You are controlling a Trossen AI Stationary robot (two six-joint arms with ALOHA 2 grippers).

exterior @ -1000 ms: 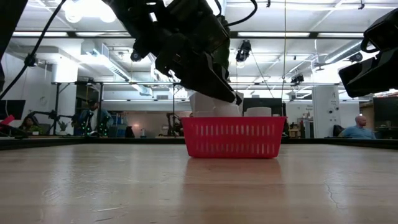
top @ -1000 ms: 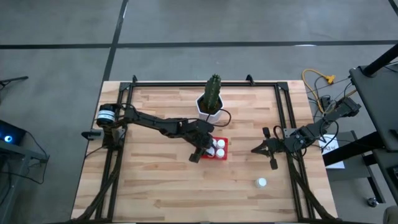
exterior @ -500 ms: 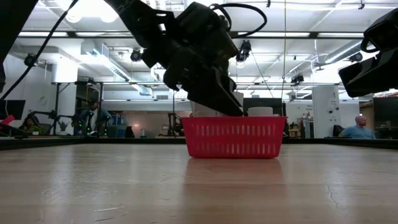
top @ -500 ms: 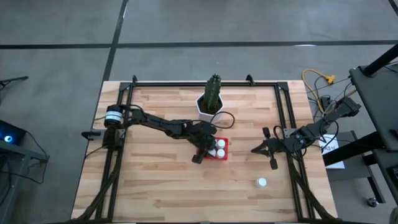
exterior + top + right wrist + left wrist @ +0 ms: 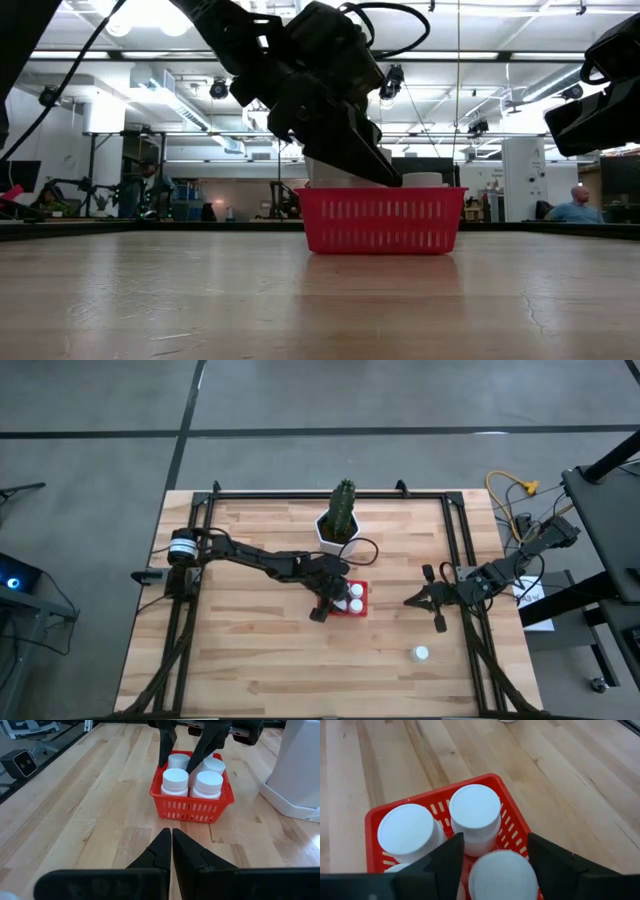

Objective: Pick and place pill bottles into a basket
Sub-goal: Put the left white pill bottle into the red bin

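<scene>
Left hand (image 5: 326, 603) is down over the red basket (image 5: 359, 608), fingers spread with a white pill bottle (image 5: 503, 876) sitting between them but, as far as I can judge, not pinched; in the left wrist view both dark fingers (image 5: 451, 861) stand clear of the cap on either side; compared with a second ago I have come lower and nearer the basket, and the basket itself has slid a little toward the right arm's side in the low view, so I read that as the bottle just set down and a slight nudge of the basket; right wrist view shows four bottles standing inside, two in front, two behind, my fingers straddling the back pair; one more bottle (image 5: 421, 654) stands alone on the counter (image 5: 250, 660) well apart from the basket, near the right arm; so my guess is the job is mostly done with that stray still to fetch; I can't confirm the count past what's visible; my arm reaches in from the left frame, elbow low, wrist pitched down onto the basket's left edge; right hand (image 5: 424, 598) waits closed over the counter's right side, fingers together in its own wrist view; cactus pot (image 5: 338, 532) sits just behind the basket, untouched.
</scene>
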